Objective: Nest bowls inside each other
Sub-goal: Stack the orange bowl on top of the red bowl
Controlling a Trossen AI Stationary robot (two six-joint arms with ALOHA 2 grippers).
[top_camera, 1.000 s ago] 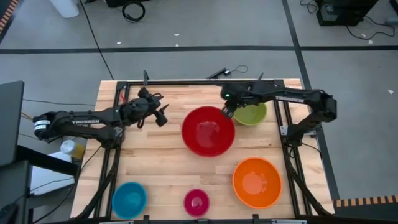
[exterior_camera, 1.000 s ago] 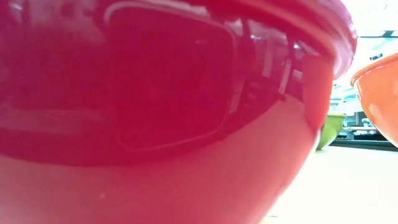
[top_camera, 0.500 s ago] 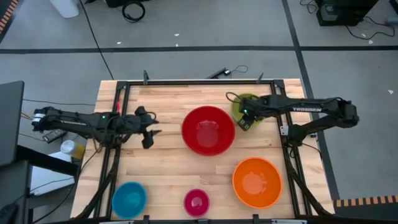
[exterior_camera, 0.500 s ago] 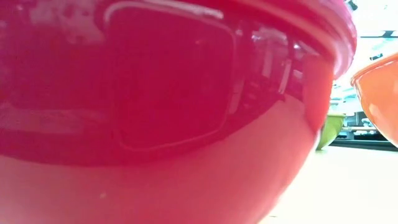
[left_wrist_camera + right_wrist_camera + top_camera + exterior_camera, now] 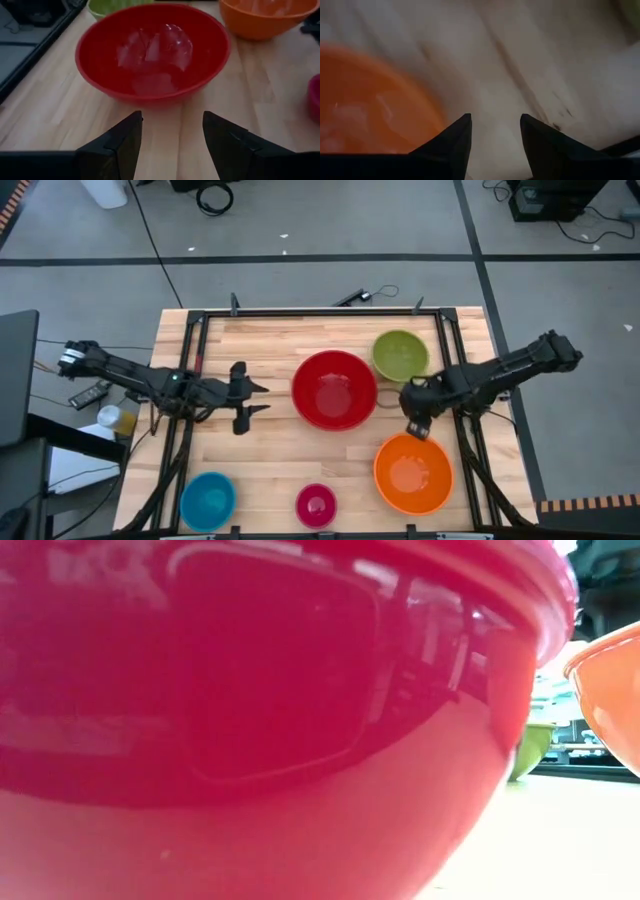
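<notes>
Five bowls sit apart on the wooden table (image 5: 270, 450), each on its base. The red bowl (image 5: 334, 389) is in the middle, the olive green bowl (image 5: 400, 355) at the far right, the orange bowl (image 5: 412, 472) at the near right. Along the near edge are the blue bowl (image 5: 208, 500) and the pink bowl (image 5: 316, 504). My left gripper (image 5: 252, 398) is open, left of the red bowl (image 5: 152, 52) and pointing at it. My right gripper (image 5: 417, 427) is open, pointing down just beyond the orange bowl's (image 5: 365, 110) far rim.
A black metal frame (image 5: 300, 312) runs along the table's far edge and down both sides. Bare wood lies between the red bowl and the near-edge bowls. In the low view the red bowl (image 5: 250, 720) fills nearly the whole picture.
My right gripper has swung from the red bowl's far rim past the green bowl toward the near edge, ending beside the orange bowl's far rim. My left gripper has moved toward the near edge and turned to face the red bowl. No bowl has moved.
</notes>
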